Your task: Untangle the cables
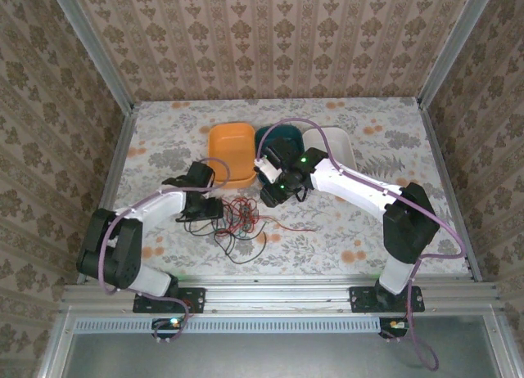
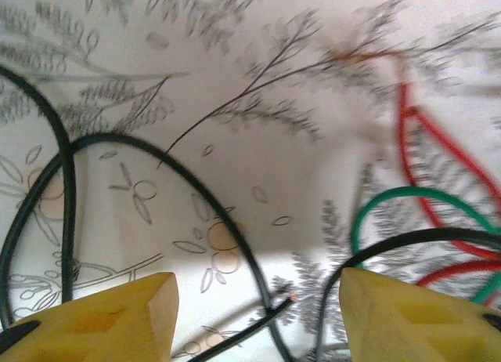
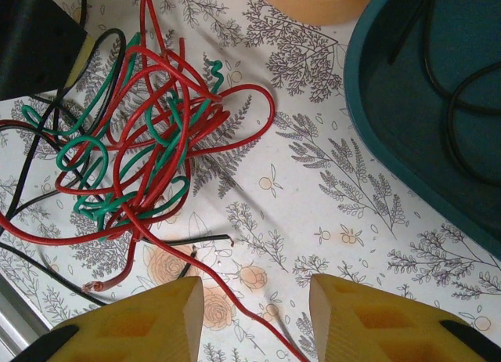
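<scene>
Cables point(image 1: 239, 217) heaped on the desk point(image 1: 352, 231), flanked by two pincers.
Left pincer point(image 2: 257, 291) is seen parted, a black strand point(image 2: 200, 191) lying between its tips; right pincer point(image 3: 257, 287), parted and empty, is set with the heap to its upper left.

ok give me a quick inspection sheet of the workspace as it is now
surface: floral-print tablecloth, lying flat
job's things: tangled pile of thin red, green and black cables between the arms; another black cable lies in the teal plastic bin
clutter: orange plastic bin and white plastic bin behind the pile
grippers: left gripper open, low over a black loop; right gripper open, nothing between its fingers
cables: lilac arm hoses arch along both arms
surroundings: patterned wallpaper walls, aluminium frame
</scene>
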Available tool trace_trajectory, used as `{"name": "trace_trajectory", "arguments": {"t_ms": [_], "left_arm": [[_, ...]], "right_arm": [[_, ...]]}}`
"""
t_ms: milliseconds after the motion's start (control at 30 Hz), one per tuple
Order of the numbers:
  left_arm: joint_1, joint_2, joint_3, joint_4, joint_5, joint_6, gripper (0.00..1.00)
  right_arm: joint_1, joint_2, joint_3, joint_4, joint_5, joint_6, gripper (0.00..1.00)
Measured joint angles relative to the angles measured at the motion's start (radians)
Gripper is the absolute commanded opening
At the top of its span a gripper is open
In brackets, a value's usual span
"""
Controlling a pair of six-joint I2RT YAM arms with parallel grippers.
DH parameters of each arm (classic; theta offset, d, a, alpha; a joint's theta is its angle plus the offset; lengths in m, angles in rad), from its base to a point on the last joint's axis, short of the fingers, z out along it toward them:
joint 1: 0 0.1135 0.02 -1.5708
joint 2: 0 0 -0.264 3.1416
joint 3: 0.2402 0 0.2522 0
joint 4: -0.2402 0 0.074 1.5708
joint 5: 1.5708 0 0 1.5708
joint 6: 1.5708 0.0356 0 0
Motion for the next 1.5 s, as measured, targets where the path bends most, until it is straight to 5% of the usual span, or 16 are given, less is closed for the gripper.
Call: {"name": "trace_trajectory", "arguments": {"t_ms": [233,533,1167,1500], "left_arm": [[-0.001,0.023,0.059,0.034,0.021,0.032,0.56],[-0.015,0.138,0.072,0.051,0.037,0.051,0.39],[-0.079,0.050,0.072,0.021,0.024,0.061,0.45],[-0.079,0.056,0.031,-0.005,0.017,0.057,0.37]], "right_arm": [[0.000,0.000,0.000,0.000,0.004,0.000,0.42],[0.000,0.000,0.000,-0.001,0.015,0.000,0.42],[0.000,0.000,0.000,-0.001,0.022,0.011,0.41],[0.000,0.000,-0.011,0.000,0.022,0.022,0.41]]}}
